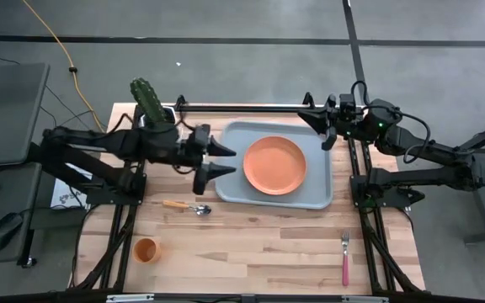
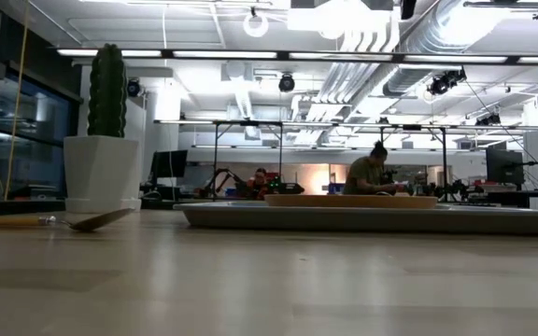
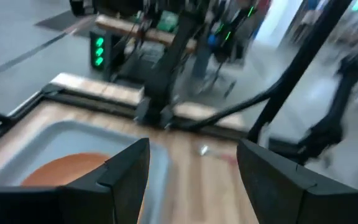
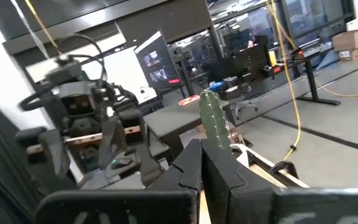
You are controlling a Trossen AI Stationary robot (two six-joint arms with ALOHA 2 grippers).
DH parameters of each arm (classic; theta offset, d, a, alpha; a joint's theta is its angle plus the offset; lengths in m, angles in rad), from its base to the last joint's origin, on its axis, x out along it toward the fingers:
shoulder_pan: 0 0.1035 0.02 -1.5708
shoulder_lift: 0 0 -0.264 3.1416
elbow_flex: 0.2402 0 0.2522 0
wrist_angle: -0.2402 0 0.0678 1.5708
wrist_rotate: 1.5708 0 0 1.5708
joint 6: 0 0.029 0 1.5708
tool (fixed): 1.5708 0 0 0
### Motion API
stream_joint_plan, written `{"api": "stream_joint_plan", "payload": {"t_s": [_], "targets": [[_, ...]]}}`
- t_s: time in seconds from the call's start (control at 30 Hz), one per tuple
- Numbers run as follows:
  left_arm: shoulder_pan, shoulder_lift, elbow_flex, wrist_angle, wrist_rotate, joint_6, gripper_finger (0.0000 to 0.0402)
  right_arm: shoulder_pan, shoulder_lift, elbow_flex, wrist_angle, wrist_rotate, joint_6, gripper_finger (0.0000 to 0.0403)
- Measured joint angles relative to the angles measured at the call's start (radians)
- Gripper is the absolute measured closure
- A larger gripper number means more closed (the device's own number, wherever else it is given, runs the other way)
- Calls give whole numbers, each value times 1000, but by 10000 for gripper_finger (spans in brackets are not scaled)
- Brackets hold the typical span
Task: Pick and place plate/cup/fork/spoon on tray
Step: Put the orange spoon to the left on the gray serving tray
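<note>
The orange plate [image 1: 274,165] lies flat inside the grey-blue tray [image 1: 236,190] at the table's far middle; both also show in the low view, plate [image 2: 348,200] on tray [image 2: 372,217]. My left gripper [image 1: 228,160] is open and empty above the tray's left edge; the left wrist view shows its fingers [image 3: 126,171] apart, the plate [image 3: 73,168] behind the left one. My right gripper [image 1: 317,128] is shut and empty, raised past the tray's far right corner. The spoon [image 1: 187,206] lies left of the tray. The cup [image 1: 146,250] stands at the near left. The fork [image 1: 344,257] lies at the near right.
A cactus in a white pot [image 1: 151,105] stands at the table's far left, close behind my left arm; it also shows in the low view [image 2: 103,173]. People sit in the room beyond the table [image 2: 370,173]. Bare wood lies between the cup and the fork.
</note>
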Motion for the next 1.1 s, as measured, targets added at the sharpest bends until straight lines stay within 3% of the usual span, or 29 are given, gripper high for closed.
{"api": "stream_joint_plan", "payload": {"t_s": [0.23,0.37,0.7,0.97,1.1], "targets": [[-2,-132,-219,323,42,-89,172,0,0,0,1,-29,8,402],[7,-184,-309,410,43,-111,172,0,0,0,5,-64,11,402],[20,-297,-458,458,42,-136,172,7,0,0,6,-154,86,402],[20,-338,-501,446,56,-138,172,57,13,0,5,-136,60,402],[20,-338,-501,435,111,-108,172,57,13,0,6,-134,33,402]]}}
